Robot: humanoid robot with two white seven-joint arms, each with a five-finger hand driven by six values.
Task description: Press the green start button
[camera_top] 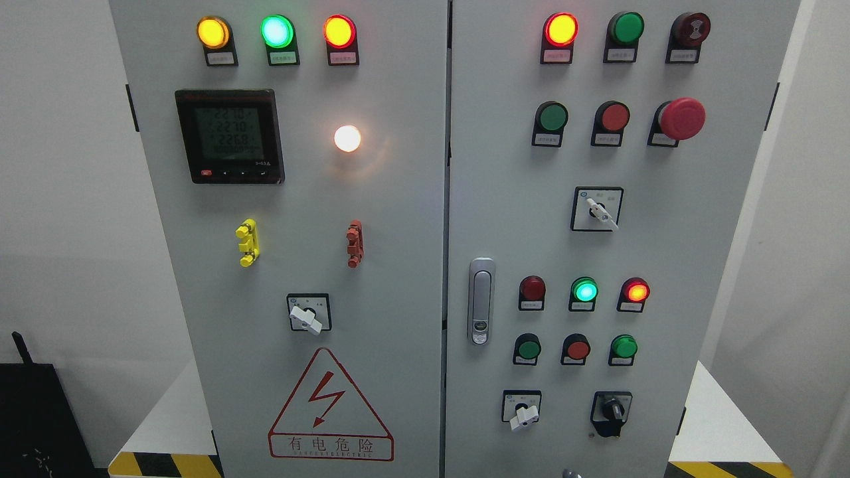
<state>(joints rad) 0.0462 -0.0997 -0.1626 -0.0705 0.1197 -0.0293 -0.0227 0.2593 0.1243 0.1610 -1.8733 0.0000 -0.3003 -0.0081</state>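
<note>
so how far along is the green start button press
Nothing looks done yet: only the tip of one hand is in view. Several green buttons sit on the right door, such as the upper one and the lower one; labels are unreadable, so which is start is unclear. Reaching and pressing remain.

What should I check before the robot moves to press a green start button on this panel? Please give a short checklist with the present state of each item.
1. Hands in view: not ok; only the tip of one hand shows in the head view.
2. Target identified: cannot tell; green buttons and are candidates, and their labels are too small to read.
3. Path to the right door: ok; nothing stands in front of it.
4. Panel powered: ok; the meter display and green lamp are lit.
5. Red emergency mushroom button: cannot tell whether it is pressed or released.
6. Door handle: ok; it lies flat against the door.
</note>
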